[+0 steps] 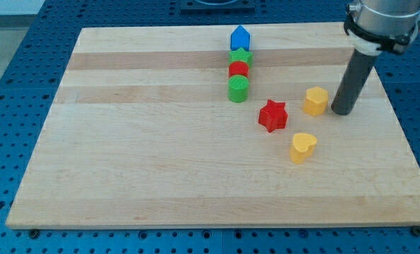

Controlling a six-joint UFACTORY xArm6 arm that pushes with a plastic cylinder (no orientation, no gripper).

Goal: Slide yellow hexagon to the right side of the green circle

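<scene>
The yellow hexagon (315,101) lies right of the board's centre. The green circle (238,89) is to its left, at the bottom of a column of blocks. My tip (342,111) rests on the board just to the right of the yellow hexagon, close to it; I cannot tell whether it touches. The dark rod rises from the tip toward the view's top right.
Above the green circle stand a red circle (238,70), a green star (241,56) and a blue house-shaped block (240,37). A red star (272,116) lies between the circle and the hexagon, slightly lower. A yellow heart (303,147) lies below the hexagon. The wooden board (125,141) sits on a blue perforated table.
</scene>
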